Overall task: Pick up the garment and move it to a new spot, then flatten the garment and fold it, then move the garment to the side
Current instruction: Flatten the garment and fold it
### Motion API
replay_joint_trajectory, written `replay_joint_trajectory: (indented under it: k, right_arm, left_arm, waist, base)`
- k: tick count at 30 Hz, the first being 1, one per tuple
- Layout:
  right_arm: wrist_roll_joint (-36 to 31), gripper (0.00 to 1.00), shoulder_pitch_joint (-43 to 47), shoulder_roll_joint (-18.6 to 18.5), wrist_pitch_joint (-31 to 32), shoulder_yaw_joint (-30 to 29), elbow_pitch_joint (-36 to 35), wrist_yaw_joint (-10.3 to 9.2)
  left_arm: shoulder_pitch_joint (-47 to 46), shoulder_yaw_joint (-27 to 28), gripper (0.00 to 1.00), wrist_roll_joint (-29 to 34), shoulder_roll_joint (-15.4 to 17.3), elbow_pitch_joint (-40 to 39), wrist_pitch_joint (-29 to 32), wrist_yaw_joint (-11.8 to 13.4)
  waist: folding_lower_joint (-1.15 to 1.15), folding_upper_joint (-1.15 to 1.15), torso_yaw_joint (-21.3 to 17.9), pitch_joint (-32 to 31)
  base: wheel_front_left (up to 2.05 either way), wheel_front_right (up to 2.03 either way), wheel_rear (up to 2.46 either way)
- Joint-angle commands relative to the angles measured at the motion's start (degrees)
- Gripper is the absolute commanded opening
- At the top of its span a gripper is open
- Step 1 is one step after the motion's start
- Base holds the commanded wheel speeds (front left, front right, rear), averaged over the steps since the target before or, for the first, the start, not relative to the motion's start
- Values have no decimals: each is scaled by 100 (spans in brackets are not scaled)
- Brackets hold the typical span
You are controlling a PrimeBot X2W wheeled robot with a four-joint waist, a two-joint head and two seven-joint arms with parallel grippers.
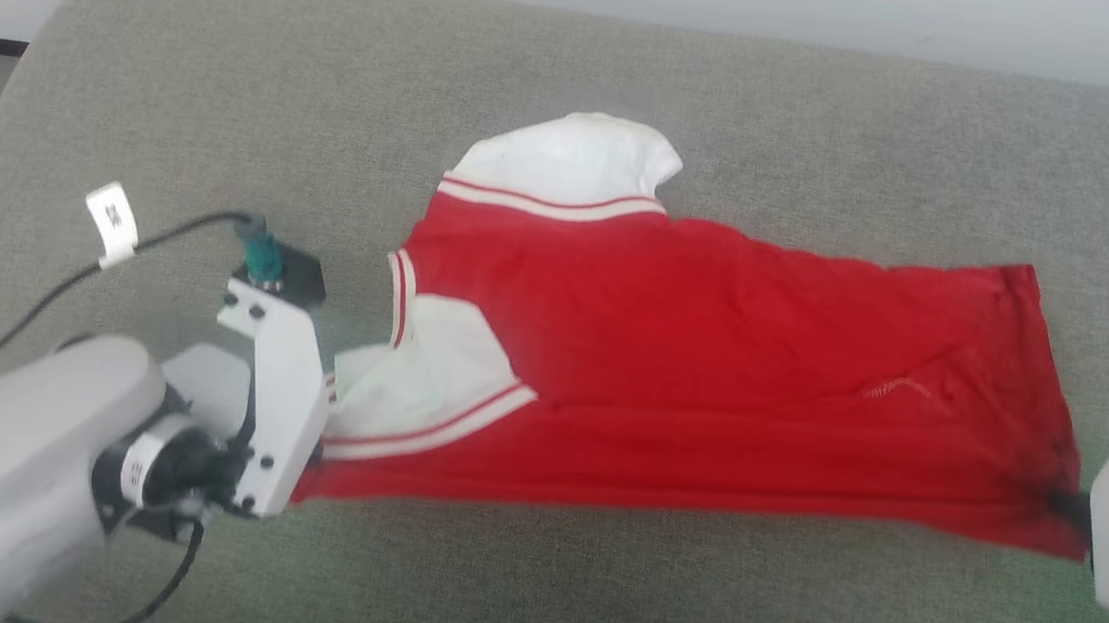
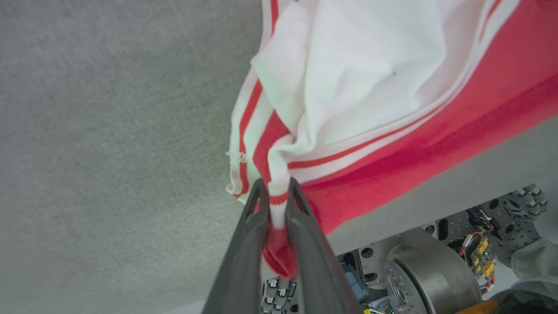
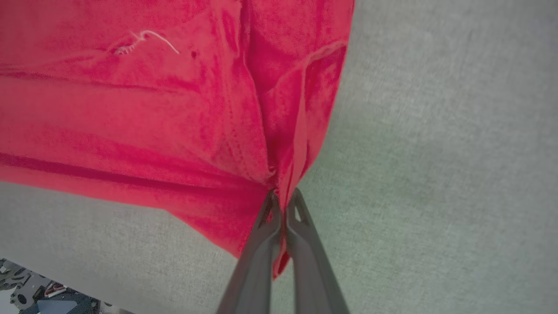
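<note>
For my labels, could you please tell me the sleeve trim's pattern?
The trim is white with red stripes; left wrist view.

The red garment (image 1: 710,365) with white sleeves lies spread across grey cushion.

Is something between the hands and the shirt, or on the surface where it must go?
Nothing visible. The left hand grips the shirt by its striped trim, the right hand by a red corner; nothing else lies on the grey surface.
</note>
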Motion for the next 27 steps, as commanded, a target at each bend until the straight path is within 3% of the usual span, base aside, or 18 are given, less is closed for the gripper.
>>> replay_joint_trajectory:
  k: [1, 4, 6, 8, 11, 12, 13, 14, 15, 17, 23, 27]
  right_arm:
    - [9, 0, 217, -4, 96, -137, -87, -12]
    - [26, 0, 498, 118, 87, -226, -210, -12]
    - [21, 0, 620, 239, 94, -235, -239, -11]
    - [-11, 0, 687, 338, 65, -201, -227, -11]
    - [-76, 2, 699, 425, -20, -116, -163, -11]
    - [-85, 16, 679, 439, -40, -81, -135, -10]
    - [-70, 38, 640, 455, -75, -48, -131, -10]
    - [-53, 64, 585, 479, -124, -34, -123, -10]
    - [-53, 64, 585, 479, -124, -34, -123, -10]
    - [-47, 100, 519, 448, -182, 35, -139, -10]
    - [47, 100, 306, 398, -480, 61, -353, -7]
    - [29, 100, 56, 388, -1152, 75, -660, -6]
  left_arm:
    - [175, -45, 0, -23, 183, -77, 41, 126]
    - [363, -121, 0, -31, 249, -216, 7, 206]
    - [464, -143, 19, -23, 220, -172, -74, 220]
    - [560, -181, 27, -33, 171, -53, -125, 196]
    - [632, -132, 60, -106, 15, 203, -251, 180]
    - [638, -148, 82, -105, -15, 285, -251, 160]
    - [626, -153, 100, -104, -24, 364, -241, 164]
    - [589, -122, 100, -131, -41, 421, -247, 172]
    - [589, -122, 100, -131, -41, 421, -247, 172]
    - [493, -37, 100, -155, -63, 456, -244, 210]
    - [11, 112, 100, 41, 267, 52, -58, 349]
    - [-471, 311, 100, 292, 519, -326, -61, 482]
  waist:
    - [0, 0, -2, -1]
    - [0, 0, -17, 25]
    - [0, 0, -40, 56]
    - [0, 0, -67, 89]
    - [0, 0, -105, 131]
    - [0, 0, -117, 139]
    - [0, 0, -131, 144]
    - [0, 0, -146, 146]
    - [0, 0, -146, 146]
    - [0, 0, -172, 143]
    - [0, 0, -315, 128]
    - [0, 0, -544, 178]
  base:
    - [0, 0, 0]
    - [0, 0, 0]
    - [0, 0, 0]
    - [0, 0, 0]
    - [0, 0, 0]
    - [0, 0, 0]
    - [0, 0, 0]
    - [0, 0, 0]
    - [0, 0, 0]
    - [0, 0, 0]
    - [0, 0, 0]
    - [0, 0, 0]
